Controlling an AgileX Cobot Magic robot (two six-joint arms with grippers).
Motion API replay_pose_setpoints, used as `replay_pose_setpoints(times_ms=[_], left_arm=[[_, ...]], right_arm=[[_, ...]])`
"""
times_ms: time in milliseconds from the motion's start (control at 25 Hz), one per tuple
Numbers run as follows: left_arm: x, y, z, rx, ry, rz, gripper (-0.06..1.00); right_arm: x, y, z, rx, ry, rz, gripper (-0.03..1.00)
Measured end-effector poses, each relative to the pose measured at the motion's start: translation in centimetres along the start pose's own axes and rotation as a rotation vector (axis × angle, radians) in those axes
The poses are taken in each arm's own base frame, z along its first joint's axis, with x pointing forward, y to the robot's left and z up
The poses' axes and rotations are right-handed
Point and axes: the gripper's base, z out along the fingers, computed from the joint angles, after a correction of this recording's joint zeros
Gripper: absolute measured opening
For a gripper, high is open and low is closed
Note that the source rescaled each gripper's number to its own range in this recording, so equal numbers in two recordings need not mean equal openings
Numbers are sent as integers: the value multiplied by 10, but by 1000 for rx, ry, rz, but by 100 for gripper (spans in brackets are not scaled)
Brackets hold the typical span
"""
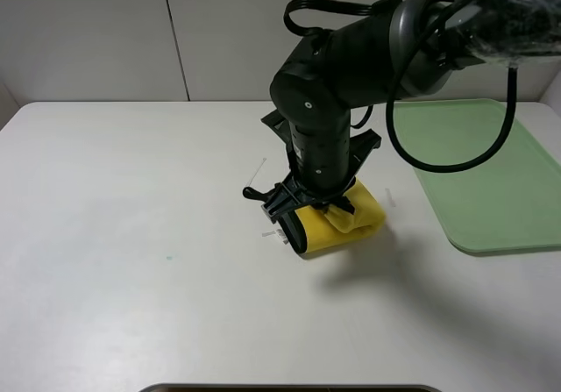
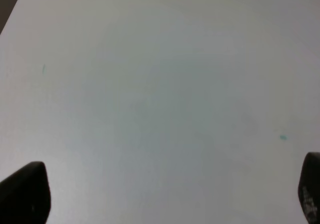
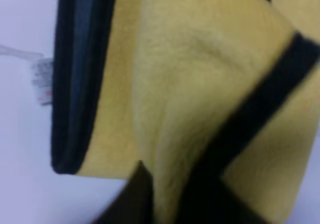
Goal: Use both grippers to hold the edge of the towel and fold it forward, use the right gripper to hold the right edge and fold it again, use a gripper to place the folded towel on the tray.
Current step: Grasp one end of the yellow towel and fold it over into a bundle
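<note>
The yellow towel (image 1: 361,218) lies folded into a small bundle at the middle of the white table, with its black bound edge (image 1: 296,234) facing left. My right gripper (image 1: 330,206) reaches across from the right, points down onto the towel and is shut on a bunched fold of it. The right wrist view shows the plush yellow towel (image 3: 190,78) close up, its black edge (image 3: 260,98) and a strip of grey reverse. The pale green tray (image 1: 491,177) lies to the right, apart from the towel. My left gripper (image 2: 165,194) is open over bare table.
A small white label (image 3: 42,78) sticks out from the towel's left side. The white table (image 1: 131,234) stretches out to the left and front of the towel. The tray lies near the table's right edge. A wall stands behind.
</note>
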Motion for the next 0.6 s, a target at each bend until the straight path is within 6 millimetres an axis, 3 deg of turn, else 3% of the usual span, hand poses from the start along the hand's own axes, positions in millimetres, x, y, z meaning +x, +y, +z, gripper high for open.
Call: replay_pose_setpoints(times_ms=[80, 120, 200, 440, 600], left_arm=[[0, 0, 0, 0, 0, 0, 100], [0, 0, 0, 0, 0, 0, 100], [0, 0, 0, 0, 0, 0, 100], [0, 0, 0, 0, 0, 0, 100], [0, 0, 0, 0, 0, 0, 100]], right_arm=[[-1, 1, 0, -16, -12, 12, 70], [-2, 2, 0, -27, -20, 24, 82], [-3, 5, 0, -52, -35, 48, 93], [-4, 6, -2, -78, -42, 60, 99], [-3, 0, -18, -71, -66, 33, 99]])
